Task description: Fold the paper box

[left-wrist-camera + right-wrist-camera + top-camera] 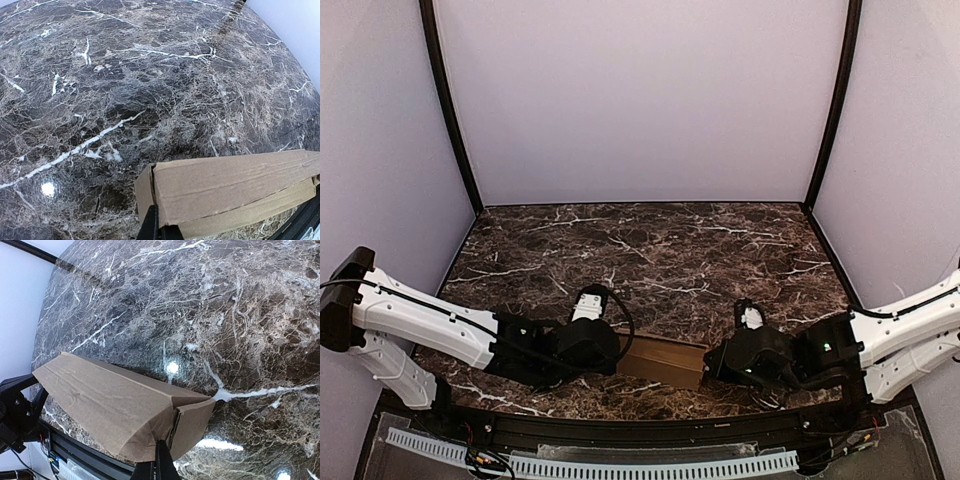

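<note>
The paper box [662, 360] is a long, plain brown cardboard box lying crosswise near the table's front edge, between my two arms. My left gripper [616, 352] is shut, and its fingertips rest against the box's left end. In the left wrist view the left gripper [161, 227] meets the lower corner of the box [235, 185], where the end flap stands slightly ajar. My right gripper [710, 362] is shut at the box's right end. In the right wrist view the right gripper [161, 460] touches the seam between the creased top panel of the box [110, 405] and the end flap.
The dark marble table [660, 250] stretches away behind the box. White walls with black corner posts [450, 110] close it in at the back and on both sides. A black rail [620, 430] runs along the near edge, just below the box.
</note>
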Controlling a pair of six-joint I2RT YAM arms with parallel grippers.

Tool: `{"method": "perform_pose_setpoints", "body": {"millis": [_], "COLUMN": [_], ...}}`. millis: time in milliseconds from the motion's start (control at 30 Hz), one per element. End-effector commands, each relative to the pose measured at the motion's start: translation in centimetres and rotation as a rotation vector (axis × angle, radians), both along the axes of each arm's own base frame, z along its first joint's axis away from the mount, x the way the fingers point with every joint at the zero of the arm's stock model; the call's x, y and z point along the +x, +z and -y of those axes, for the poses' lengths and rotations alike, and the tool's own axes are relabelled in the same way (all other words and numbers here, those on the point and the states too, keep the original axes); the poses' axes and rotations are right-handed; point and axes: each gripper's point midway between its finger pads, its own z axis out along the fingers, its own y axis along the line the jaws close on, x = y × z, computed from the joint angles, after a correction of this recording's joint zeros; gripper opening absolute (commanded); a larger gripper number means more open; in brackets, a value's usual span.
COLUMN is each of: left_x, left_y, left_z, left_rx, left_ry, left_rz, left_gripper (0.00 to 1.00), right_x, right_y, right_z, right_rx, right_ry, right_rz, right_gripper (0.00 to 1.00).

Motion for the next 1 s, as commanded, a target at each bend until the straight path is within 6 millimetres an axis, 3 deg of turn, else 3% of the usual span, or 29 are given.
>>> {"method": "perform_pose_setpoints", "body": {"millis": [0,467,967], "left_x": [-2.2,-2.2,-2.2], "left_y": [-6.4,-6.6,-6.7], "left_z": [-6.1,-6.1,-6.0], "left_rx": [0.314,0.314,0.315], "left_ry": [-0.011,-0.005,-0.007], "left_rz": [-0.142,-0.147,-0.148], "left_gripper": [0.0,0.0,0.0], "right_x": [-2.4,-3.6,-5.7], "right_y": [-6.8,-7.5,-10.5], "right_z": [8.5,10.3,12.9], "right_rx": [-0.451,-0.553,-0.657], "right_ry": [0.014,-0.011,-0.022], "right_rz": [-0.112,-0.137,-0.226], "right_gripper": [0.0,0.0,0.0]}}
